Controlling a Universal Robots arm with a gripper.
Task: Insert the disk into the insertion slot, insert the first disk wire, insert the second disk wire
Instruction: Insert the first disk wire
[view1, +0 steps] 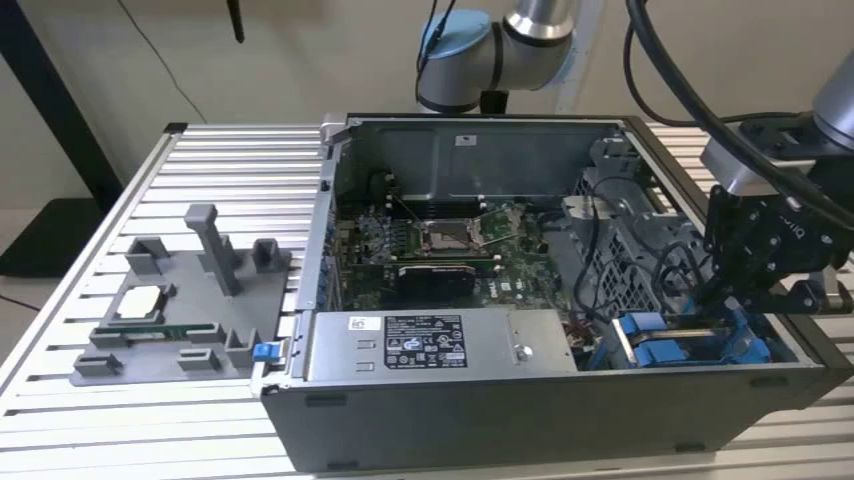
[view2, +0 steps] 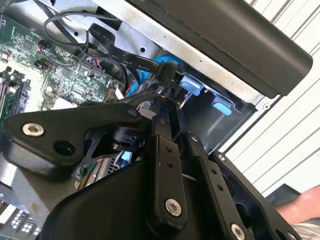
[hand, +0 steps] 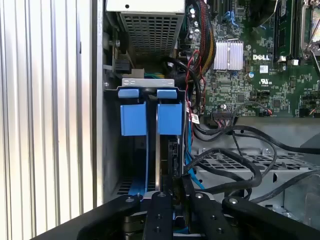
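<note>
PSU box (view1: 441, 345) sits to exterior view's left of insertion slot (view1: 681, 342), both inside PC case (view1: 534, 430).

Gripper (view1: 707, 303) low — pointing downward.

Smooth blue plastic fittings (hand: 133, 117) on the grey metal insertion slot (hand: 112, 150); matt black gripper (hand: 175, 187); ribbed silvery metal table (hand: 50, 125) beside the slot.

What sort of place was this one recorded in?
Probably a robotics lab bench set up for computer assembly: an open desktop computer case sits on a slatted aluminium table, with a grey parts fixture beside it and a robot arm above.
</note>
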